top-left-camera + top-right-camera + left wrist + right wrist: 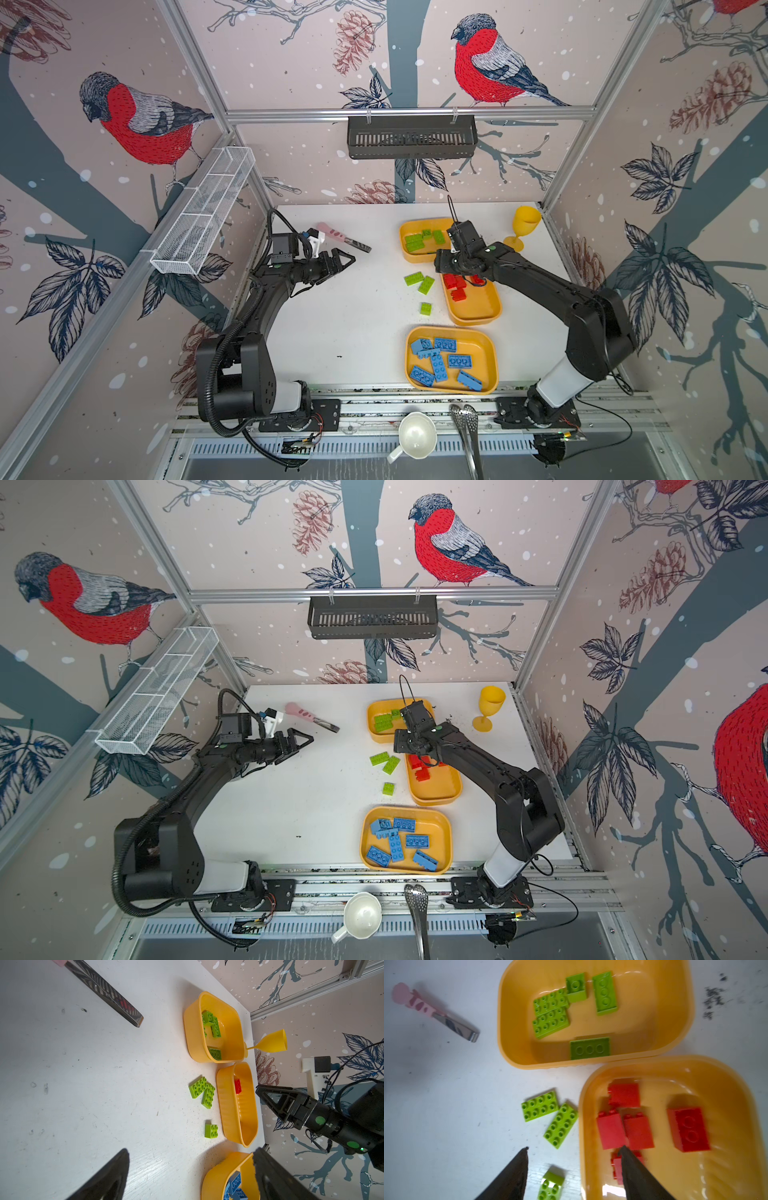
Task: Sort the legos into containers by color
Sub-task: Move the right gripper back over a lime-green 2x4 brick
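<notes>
Right tool [574,1148] hangs over the edge of the middle tray [482,307]. Its jaws are parted a fair way and there's nothing gripped between them. In the right wrist view one finger is over the red legos [610,1130] in that tray and the other is over bare tabletop [332,324]. Can't tell if the tip actually touches a brick. I count five red ones in there, one partly hidden behind the finger.

The far tray [409,255] butts right up against the middle tray's far end, rims touching. It holds the green legos [550,1022], some studs-up and some flipped over.

Three loose green legos [414,278] lie on the tabletop just beside the middle tray, on the side facing the left arm. Two are flat plates touching at a corner, and the small green brick [425,308] sits a bit nearer the robot bases.

The near tray [478,345] sits apart from the middle tray on its robot-base side and holds the blue legos [439,368].

Left tool [190,1149] is well apart from the middle tray, over bare tabletop, jaws wide open and empty. A pink-handled metal utensil [343,240] lies out that way too. A yellow goblet [524,226] stands upright beyond the middle tray's far end, just beside the far tray.
</notes>
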`<state>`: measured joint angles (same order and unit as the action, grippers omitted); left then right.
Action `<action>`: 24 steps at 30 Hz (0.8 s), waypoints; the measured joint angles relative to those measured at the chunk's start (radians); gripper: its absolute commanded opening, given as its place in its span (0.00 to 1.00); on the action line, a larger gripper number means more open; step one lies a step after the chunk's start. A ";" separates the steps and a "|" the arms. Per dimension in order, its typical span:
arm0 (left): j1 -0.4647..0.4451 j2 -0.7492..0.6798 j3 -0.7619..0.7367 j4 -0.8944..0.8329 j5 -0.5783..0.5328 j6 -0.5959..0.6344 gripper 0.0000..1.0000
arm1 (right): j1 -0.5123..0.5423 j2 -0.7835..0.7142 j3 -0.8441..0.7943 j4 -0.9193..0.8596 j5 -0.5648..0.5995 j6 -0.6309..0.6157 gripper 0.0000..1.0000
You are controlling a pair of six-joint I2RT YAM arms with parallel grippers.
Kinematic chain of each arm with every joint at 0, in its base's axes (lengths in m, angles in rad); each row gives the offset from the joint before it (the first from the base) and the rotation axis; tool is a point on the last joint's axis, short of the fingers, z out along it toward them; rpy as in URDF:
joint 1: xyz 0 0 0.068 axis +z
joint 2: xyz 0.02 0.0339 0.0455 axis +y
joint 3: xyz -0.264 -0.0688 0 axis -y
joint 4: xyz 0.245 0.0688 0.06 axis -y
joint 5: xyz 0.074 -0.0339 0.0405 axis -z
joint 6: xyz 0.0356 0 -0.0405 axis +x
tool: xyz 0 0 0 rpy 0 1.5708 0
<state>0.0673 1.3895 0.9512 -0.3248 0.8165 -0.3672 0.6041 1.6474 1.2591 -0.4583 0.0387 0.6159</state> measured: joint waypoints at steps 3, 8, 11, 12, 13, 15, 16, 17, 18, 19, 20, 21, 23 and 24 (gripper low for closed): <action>0.000 0.002 0.000 0.002 -0.002 0.000 0.92 | 0.066 0.035 0.023 0.014 -0.012 0.109 0.72; 0.000 0.002 0.000 0.002 -0.005 0.001 0.92 | 0.177 0.157 0.136 -0.027 0.047 0.270 0.74; 0.000 -0.002 -0.005 0.002 -0.009 0.000 0.92 | 0.217 0.240 0.209 -0.105 0.114 0.371 0.74; 0.000 -0.005 -0.009 0.002 -0.010 0.000 0.92 | 0.228 0.262 0.229 -0.131 0.138 0.403 0.73; 0.000 -0.011 -0.015 0.002 -0.013 -0.003 0.92 | 0.240 0.285 0.249 -0.159 0.162 0.436 0.72; 0.000 -0.025 -0.027 0.005 -0.021 -0.017 0.92 | 0.259 0.322 0.281 -0.204 0.198 0.488 0.70; 0.000 -0.034 -0.033 0.005 -0.026 -0.022 0.92 | 0.266 0.336 0.289 -0.222 0.211 0.512 0.69; 0.000 -0.043 -0.038 0.008 -0.029 -0.025 0.92 | 0.270 0.350 0.295 -0.242 0.227 0.533 0.69; 0.000 -0.049 -0.043 0.013 -0.029 -0.026 0.92 | 0.269 0.359 0.299 -0.257 0.236 0.548 0.68; -0.001 -0.056 -0.047 0.016 -0.031 -0.028 0.92 | 0.266 0.369 0.301 -0.270 0.249 0.565 0.67; -0.001 -0.061 -0.050 0.022 -0.032 -0.029 0.92 | 0.264 0.379 0.302 -0.282 0.258 0.573 0.67; -0.001 -0.064 -0.052 0.028 -0.032 -0.032 0.92 | 0.259 0.386 0.303 -0.290 0.265 0.586 0.66; -0.001 -0.074 -0.060 0.032 -0.032 -0.045 0.92 | 0.251 0.398 0.303 -0.306 0.275 0.592 0.65; -0.001 -0.078 -0.063 0.033 -0.032 -0.045 0.92 | 0.248 0.401 0.303 -0.309 0.278 0.592 0.65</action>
<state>0.0662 1.3113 0.8883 -0.2916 0.7845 -0.4118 0.8516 2.0480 1.5616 -0.7677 0.3164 1.2083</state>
